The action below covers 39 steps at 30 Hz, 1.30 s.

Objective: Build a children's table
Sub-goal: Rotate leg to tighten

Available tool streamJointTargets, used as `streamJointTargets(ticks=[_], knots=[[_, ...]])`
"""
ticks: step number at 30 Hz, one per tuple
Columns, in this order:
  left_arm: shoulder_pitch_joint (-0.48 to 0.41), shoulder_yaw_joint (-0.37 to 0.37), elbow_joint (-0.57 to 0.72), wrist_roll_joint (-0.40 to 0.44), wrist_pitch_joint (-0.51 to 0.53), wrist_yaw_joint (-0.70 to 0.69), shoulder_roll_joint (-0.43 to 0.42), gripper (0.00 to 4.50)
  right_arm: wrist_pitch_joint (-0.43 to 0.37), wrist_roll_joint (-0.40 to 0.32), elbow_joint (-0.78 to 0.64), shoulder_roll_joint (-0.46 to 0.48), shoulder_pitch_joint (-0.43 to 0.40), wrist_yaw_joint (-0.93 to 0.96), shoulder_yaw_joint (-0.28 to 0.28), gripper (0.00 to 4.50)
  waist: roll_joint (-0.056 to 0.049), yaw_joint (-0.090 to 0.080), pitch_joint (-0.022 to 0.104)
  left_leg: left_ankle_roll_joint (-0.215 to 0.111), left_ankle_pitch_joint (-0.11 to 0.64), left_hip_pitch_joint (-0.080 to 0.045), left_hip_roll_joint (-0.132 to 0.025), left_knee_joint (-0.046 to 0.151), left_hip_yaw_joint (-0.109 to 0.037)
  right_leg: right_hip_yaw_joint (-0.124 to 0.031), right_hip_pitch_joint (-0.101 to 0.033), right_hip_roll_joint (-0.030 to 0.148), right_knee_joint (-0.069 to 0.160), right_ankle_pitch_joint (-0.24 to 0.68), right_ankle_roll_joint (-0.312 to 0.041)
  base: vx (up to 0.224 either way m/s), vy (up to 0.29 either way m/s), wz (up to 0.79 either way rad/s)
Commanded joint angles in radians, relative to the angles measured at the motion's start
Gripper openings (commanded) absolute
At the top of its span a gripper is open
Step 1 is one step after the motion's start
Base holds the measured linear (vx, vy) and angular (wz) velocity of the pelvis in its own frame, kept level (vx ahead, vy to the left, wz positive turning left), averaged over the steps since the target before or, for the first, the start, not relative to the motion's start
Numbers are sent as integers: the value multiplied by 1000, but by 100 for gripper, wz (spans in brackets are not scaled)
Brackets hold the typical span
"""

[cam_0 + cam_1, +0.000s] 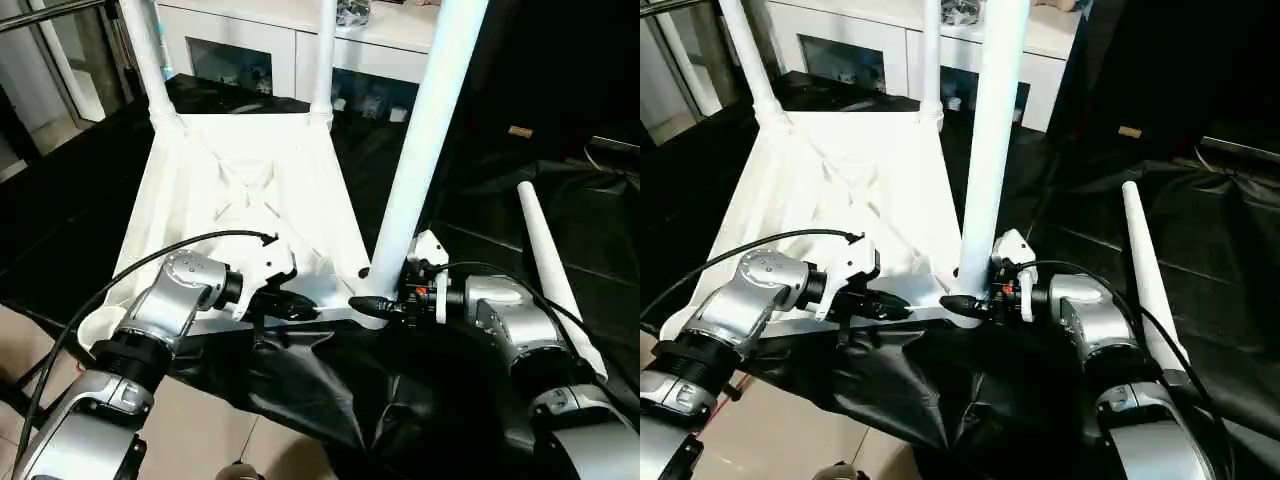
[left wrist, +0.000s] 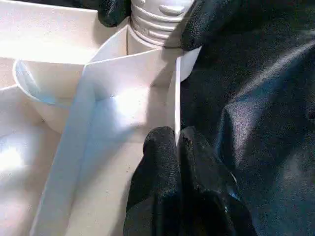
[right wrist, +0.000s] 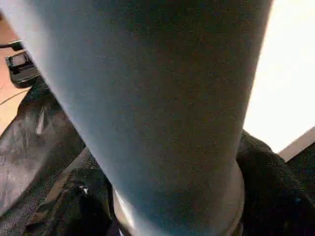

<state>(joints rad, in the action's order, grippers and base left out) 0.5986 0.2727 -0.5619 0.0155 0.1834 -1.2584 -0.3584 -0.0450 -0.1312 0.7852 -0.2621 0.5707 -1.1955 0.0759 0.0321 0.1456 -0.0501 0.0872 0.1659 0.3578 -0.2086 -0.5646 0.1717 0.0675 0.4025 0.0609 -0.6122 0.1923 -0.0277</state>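
The white tabletop [image 1: 240,190] lies underside up on black cloth, its ribs showing. Two white legs [image 1: 150,60] [image 1: 325,60] stand upright in its far corner sockets. A third leg [image 1: 425,130] stands in the near right socket, and my right gripper [image 1: 385,305] is shut around its base; the tube [image 3: 157,98] looms close in the right wrist view. My left gripper [image 1: 300,305] is shut on the tabletop's near rim [image 2: 174,98], one black finger [image 2: 162,162] on each side of the wall, close to the leg's ribbed end [image 2: 157,19]. A fourth leg [image 1: 550,270] lies loose on the cloth to the right.
A white cabinet [image 1: 260,50] with glass doors stands behind the tabletop. Black cloth [image 1: 480,200] covers the work surface and hangs over its near edge. Bare tan floor [image 1: 200,420] shows below, between my forearms.
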Motion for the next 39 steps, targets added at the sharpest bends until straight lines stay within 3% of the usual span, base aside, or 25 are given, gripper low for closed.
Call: streamJointTargets(ticks=[1, 5, 6, 8, 9, 11, 12, 14, 15, 16, 20, 21, 24, 31, 39], knots=[[19, -8, 24, -34, 11, 50, 66, 0, -30, 9, 2, 41, -13, 42, 27, 280, 0, -4, 60, -38, 184, -8, -28, 55, 1, -46, -54, 80, 71, 173, -199, 0, 0, 0], [57, -22, -29, -3, 23, 180, 122, 0, -23, 43, 93, 96, 15, 277, -11, 278, 3, -15, 53, -8, 250, -15, -23, 62, -3, -47, -49, 85, 90, 346, -154, 0, 0, 0], [83, -29, -65, 14, 29, 261, 158, 0, -34, 49, 132, 129, 29, 398, -35, 277, 5, -18, 53, 3, 249, -16, -22, 64, -3, -49, -47, 84, 92, 370, -141, 0, 0, 0], [94, -33, -79, 22, 35, 300, 175, 0, -34, 49, 144, 145, 33, 446, -45, 277, 4, -21, 53, 9, 259, -20, -22, 64, -5, -48, -45, 85, 96, 390, -132, 0, 0, 0], [122, -47, -113, 35, 49, 396, 217, 0, -50, 43, 173, 182, 47, 558, -70, 277, 5, -24, 54, 7, 254, -17, -22, 65, -4, -50, -46, 84, 95, 373, -132, 0, 0, 0], [129, -50, -120, 38, 55, 421, 230, 0, -52, 43, 184, 194, 53, 601, -78, 277, 4, -25, 56, 2, 253, -18, -20, 63, -4, -49, -45, 83, 94, 361, -135, 0, 0, 0], [144, -55, -135, 47, 62, 481, 260, 0, -54, 47, 222, 228, 76, 724, -100, 277, -3, -26, 57, 3, 239, -15, -22, 63, -5, -51, -46, 84, 90, 326, -143, 0, 0, 0], [148, -55, -136, 49, 64, 496, 270, 0, -51, 51, 237, 238, 85, 758, -103, 277, 0, -32, 58, 8, 236, -14, -20, 64, -5, -49, -47, 80, 88, 298, -151, 0, 0, 0], [149, -54, -135, 46, 61, 498, 283, 0, -31, 55, 254, 250, 97, 775, -104, 277, -9, -32, 60, 7, 234, -14, -21, 62, -5, -50, -48, 81, 84, 266, -159, 0, 0, 0], [150, -56, -139, 45, 57, 495, 287, 0, -18, 57, 261, 255, 102, 775, -106, 333, -5, -34, 60, 2, 233, -11, -20, 61, -4, -50, -49, 80, 85, 252, -161, 0, 0, 0], [135, -47, -117, 36, 49, 443, 280, 0, -22, 24, 270, 263, 121, 741, -136, 353, -3, -34, 62, -23, 205, -8, -19, 60, -3, -49, -54, 80, 80, 202, -169, 0, 0, 0], [123, -41, -103, 30, 43, 413, 264, 0, -21, 29, 263, 253, 123, 704, -125, 387, -3, -35, 62, -25, 200, -7, -19, 59, -2, -49, -55, 79, 79, 190, -174, 0, 0, 0], [97, -38, -77, 9, 12, 349, 231, 0, 4, 53, 250, 220, 120, 636, -90, 406, -2, -35, 61, -28, 212, -6, -20, 60, -2, -48, -57, 81, 79, 200, -179, 0, 0, 0], [54, -30, -29, -25, -13, 211, 162, 0, 30, 42, 210, 141, 103, 408, -63, 406, -4, -37, 61, -46, 197, -6, -25, 58, 0, -49, -57, 79, 73, 155, -204, 0, 0, 0], [25, -21, 6, -43, -39, 59, 64, 0, 23, 1, 102, 31, 53, 82, -21, 406, -3, -20, 62, -71, 171, -4, -30, 53, 3, -46, -56, 78, 67, 120, -217, 0, 0, 0]])
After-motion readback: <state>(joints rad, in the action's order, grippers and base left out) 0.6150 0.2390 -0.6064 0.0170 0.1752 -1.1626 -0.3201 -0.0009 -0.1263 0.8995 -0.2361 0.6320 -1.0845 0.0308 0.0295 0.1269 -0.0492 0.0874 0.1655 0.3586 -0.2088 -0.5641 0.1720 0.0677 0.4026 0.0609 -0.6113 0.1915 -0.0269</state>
